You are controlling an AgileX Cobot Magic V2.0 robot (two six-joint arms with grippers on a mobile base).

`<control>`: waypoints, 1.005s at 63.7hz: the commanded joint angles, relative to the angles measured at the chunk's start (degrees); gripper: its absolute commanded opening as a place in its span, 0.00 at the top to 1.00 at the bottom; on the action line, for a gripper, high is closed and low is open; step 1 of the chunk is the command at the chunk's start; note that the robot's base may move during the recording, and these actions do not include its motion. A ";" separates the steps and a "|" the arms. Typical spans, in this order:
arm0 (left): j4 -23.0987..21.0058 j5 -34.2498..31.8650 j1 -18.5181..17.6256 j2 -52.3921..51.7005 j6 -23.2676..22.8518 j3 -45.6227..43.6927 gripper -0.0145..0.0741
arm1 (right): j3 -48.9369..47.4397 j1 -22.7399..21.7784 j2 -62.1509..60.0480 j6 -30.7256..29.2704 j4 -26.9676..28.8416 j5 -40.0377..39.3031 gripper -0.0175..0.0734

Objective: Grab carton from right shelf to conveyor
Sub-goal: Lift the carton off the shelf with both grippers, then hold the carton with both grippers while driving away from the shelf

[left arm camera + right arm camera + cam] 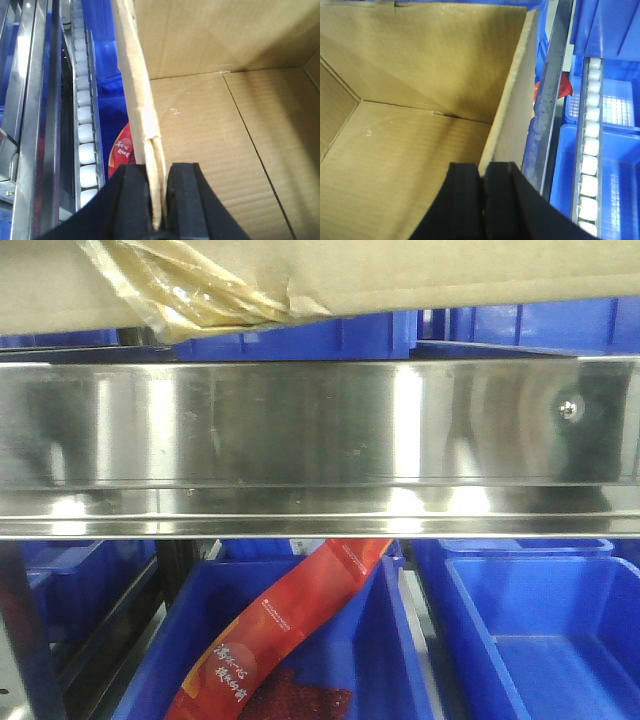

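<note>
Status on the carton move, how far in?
Done: both grasps, left gripper shut on one carton wall, right gripper on the opposite wall. In hand: carton is just above the right shelf rail, not carried off yet. Left: move it to the conveyor, which is out of view, and release.

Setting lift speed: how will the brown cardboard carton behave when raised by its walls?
Probably light: the brown corrugated cardboard carton looks empty. Its thin walls, pinched by the left tool and right tool, may flex. A strip of tape hangs loose underneath, so it might tear.
</note>
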 commanded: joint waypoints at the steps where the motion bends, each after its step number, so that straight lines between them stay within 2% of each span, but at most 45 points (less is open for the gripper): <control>1: 0.02 -1.25 -0.38 -1.09 0.45 -0.17 0.86 | -0.17 -0.31 -0.41 -0.67 -2.18 -3.01 0.88; 64: 0.02 -1.24 -0.38 -1.21 0.45 -0.17 0.86 | -0.17 -0.31 -0.41 -0.67 -2.18 -3.65 0.88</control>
